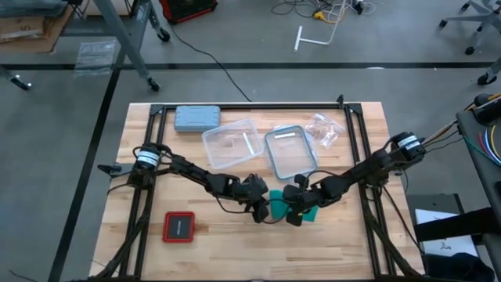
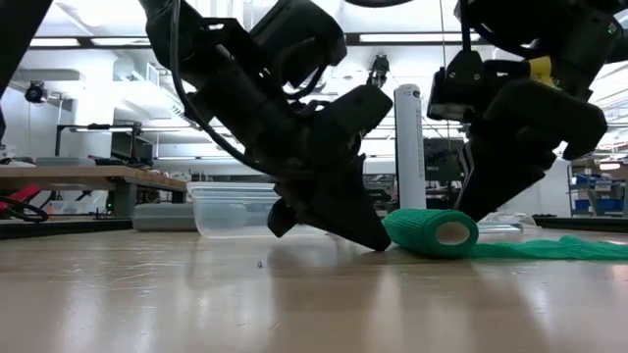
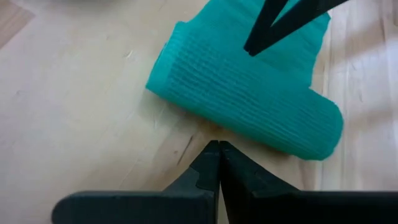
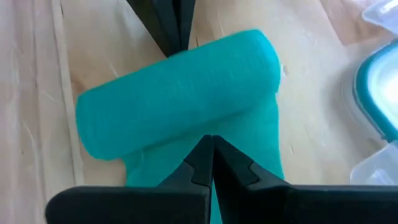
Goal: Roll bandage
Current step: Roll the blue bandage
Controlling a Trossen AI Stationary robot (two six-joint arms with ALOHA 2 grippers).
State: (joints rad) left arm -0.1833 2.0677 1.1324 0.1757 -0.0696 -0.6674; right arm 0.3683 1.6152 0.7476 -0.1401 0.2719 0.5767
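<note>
Bandage (image 2: 437, 233) lies on the table (image 1: 235, 251) near the front middle, partly rolled, a flat tail trailing off toward the right side. Left gripper (image 3: 219, 152) sits just beside the roll with fingers pressed together, gripping nothing. Right gripper (image 4: 211, 146) (also closed, empty) has its tips on the flat tail right behind the roll. Farther back: clear container (image 1: 231, 145), lid (image 1: 291, 150), grey case (image 1: 196, 117).

You see a teal-green bandage (image 3: 249, 99) of soft, ribbed, matt woven cloth, part rolled, on a pale wooden table (image 1: 235, 251) with fine grain and a faint sheen. The left gripper's (image 3: 219, 149) and right gripper's (image 4: 210, 142) dark fingers look like smooth matt plastic. Behind, clear plastic containers (image 1: 231, 145) look glossy and see-through.
</note>
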